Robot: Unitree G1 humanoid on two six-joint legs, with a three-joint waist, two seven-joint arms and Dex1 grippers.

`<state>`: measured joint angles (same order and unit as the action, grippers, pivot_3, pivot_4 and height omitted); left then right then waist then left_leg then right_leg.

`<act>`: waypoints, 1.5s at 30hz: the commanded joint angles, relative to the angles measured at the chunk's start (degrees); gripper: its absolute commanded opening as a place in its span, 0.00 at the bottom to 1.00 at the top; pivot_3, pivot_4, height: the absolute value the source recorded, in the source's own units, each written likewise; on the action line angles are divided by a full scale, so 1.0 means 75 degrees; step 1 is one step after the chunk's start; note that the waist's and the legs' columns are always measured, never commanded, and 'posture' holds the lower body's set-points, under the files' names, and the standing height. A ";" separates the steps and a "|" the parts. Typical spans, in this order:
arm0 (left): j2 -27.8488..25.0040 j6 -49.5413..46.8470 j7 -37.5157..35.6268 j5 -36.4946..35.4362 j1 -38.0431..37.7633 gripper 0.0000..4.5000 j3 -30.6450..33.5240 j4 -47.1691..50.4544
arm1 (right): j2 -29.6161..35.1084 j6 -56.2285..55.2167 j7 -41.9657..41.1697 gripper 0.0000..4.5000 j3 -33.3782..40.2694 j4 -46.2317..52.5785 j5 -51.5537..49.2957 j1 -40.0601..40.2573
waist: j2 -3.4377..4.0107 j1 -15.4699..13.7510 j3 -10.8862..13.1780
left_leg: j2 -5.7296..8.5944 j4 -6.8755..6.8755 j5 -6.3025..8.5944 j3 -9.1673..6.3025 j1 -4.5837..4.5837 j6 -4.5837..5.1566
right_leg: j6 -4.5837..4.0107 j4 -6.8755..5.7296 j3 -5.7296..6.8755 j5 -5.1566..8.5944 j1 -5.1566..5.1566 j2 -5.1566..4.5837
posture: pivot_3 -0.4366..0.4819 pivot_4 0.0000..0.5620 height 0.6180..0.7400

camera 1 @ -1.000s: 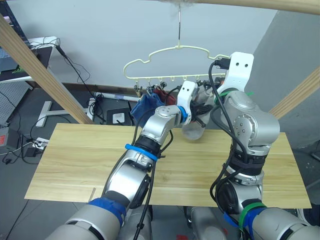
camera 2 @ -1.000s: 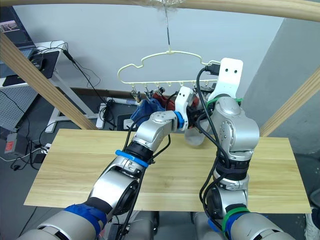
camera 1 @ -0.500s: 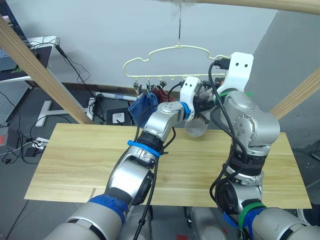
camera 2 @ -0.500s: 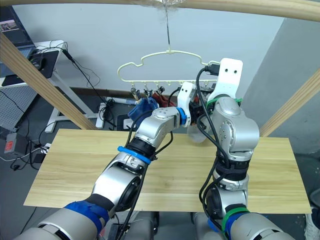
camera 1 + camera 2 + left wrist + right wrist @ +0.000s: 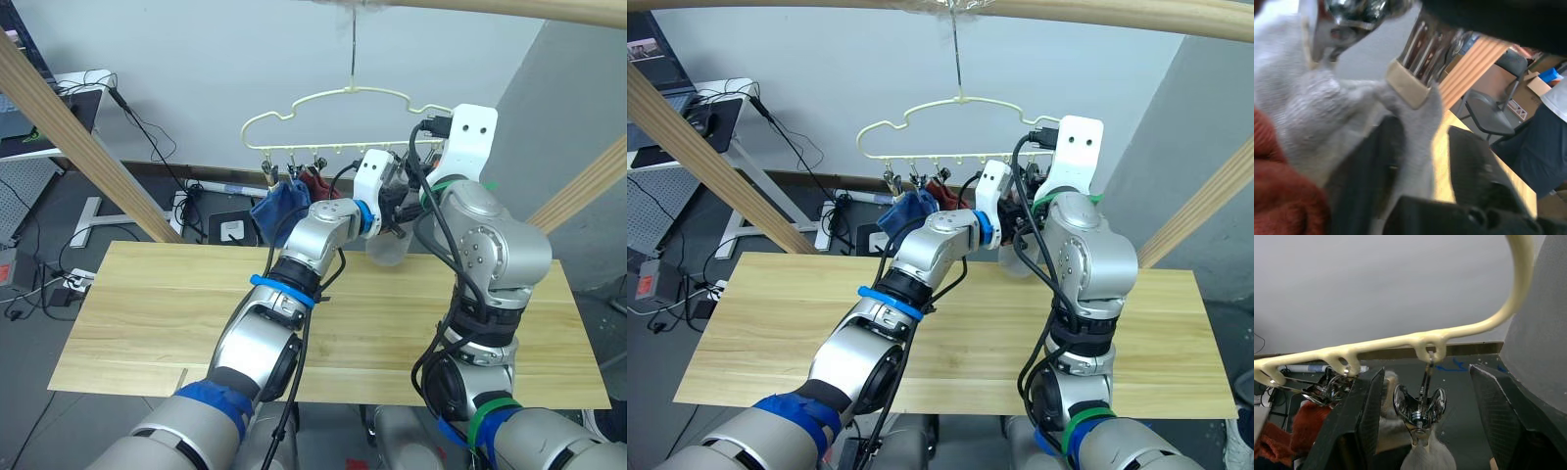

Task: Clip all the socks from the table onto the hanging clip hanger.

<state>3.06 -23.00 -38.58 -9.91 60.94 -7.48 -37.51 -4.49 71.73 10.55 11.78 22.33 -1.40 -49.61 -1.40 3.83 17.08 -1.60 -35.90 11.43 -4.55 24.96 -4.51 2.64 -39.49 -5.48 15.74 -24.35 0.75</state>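
Hanger: pale-yellow clip hanger [image 5: 338, 113] hangs by its hook from the wooden pole [image 5: 490, 8], above the far edge of the table [image 5: 147, 313].
Socks hung: blue sock [image 5: 277, 208] and rust red sock [image 5: 315, 183] on the robot's-left clips; light grey sock [image 5: 389, 249] dangles toward the right end.
Key relation: in the right wrist view, a metal clip [image 5: 1420, 404] hangs straight down from a hanger loop, centred between the two black fingers, its jaws pinching the top of the grey sock [image 5: 1427, 458]. Clip's long axis is vertical and lies directly ahead of the right gripper [image 5: 1422, 423].
Right claw: part-open, astride the clip, not touching it as far as I can see.
Left claw: left gripper [image 5: 1415, 161] is at the same clip [image 5: 1410, 63], fingers part-open, with grey sock fabric [image 5: 1317, 112] draped over one finger [image 5: 1359, 181]; real pinch or not, cannot tell.
Nearer arm: both at the clip; right lines up better.
Table: no socks seen on it.
Judgement: last sock looks clipped; both could back off.
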 commanded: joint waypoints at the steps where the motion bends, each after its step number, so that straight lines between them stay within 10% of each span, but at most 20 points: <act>1: -0.0119 -0.0393 -0.0250 -0.0092 -0.0331 0.72 -0.0179 0.1131 | 0.0192 0.0254 -0.0246 0.64 -0.0068 0.0739 -0.0147 0.0202 | 0.0000 0.0004 0.0000 | 0.0000 0.0000 0.0000 0.0000 0.0000 0.0000 | 0.0000 0.0000 0.0000 0.0000 0.0000 0.0000 | 0.43 0.47 1.00; 6: -0.0463 -0.1091 -0.0284 -0.0127 -0.1086 1.00 -0.0376 0.2562 | 0.0420 0.0632 -0.0705 0.64 -0.0180 0.1329 -0.0344 0.0605 | 0.0000 0.0070 0.0000 | -0.0003 0.0001 -0.0001 -0.0002 -0.0001 -0.0001 | 0.0000 -0.0005 0.0001 0.0000 0.0000 0.0000 | 0.42 0.45 1.00; 19: -0.1752 -0.2576 0.0318 -0.0687 -0.4107 1.00 0.0123 0.6707 | 0.1809 -0.0113 -0.2469 0.64 -0.0805 0.2727 -0.1261 0.3267 | 0.0003 0.0125 -0.0017 | -0.0004 -0.0009 -0.0001 -0.0004 -0.0011 -0.0003 | 0.0000 -0.0010 0.0000 0.0000 0.0012 -0.0002 | 0.42 0.36 1.00; 31: -0.2455 -0.1065 0.1398 -0.0606 -0.7926 1.00 0.1520 0.8596 | 0.2919 -0.3953 -0.3825 0.64 -0.1309 0.2246 -0.1234 0.7159 | -0.0013 0.0038 -0.0333 | -0.0003 -0.0020 -0.0004 0.0003 -0.0026 0.0000 | 0.0027 0.0022 -0.0006 0.0015 0.0042 -0.0005 | 0.51 0.28 1.00; 45: -0.2415 -0.0211 0.1748 -0.1218 -1.0274 1.00 0.2805 0.8982 | 0.3269 -0.5899 -0.4400 0.64 -0.1262 0.1604 -0.1206 0.8402 | -0.0071 -0.0251 -0.0781 | -0.0011 -0.0018 -0.0013 0.0035 -0.0134 0.0020 | -0.0054 0.0075 -0.0028 0.0038 0.0155 -0.0008 | 0.56 0.22 1.00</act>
<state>-15.31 -26.04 -25.78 -18.03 -15.45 12.83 27.03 19.50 29.55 -21.64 1.87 33.88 -10.24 13.06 -1.93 1.94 11.23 -1.70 -36.03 11.33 -4.27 23.94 -4.36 2.23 -38.92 -5.69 16.03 -23.19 0.69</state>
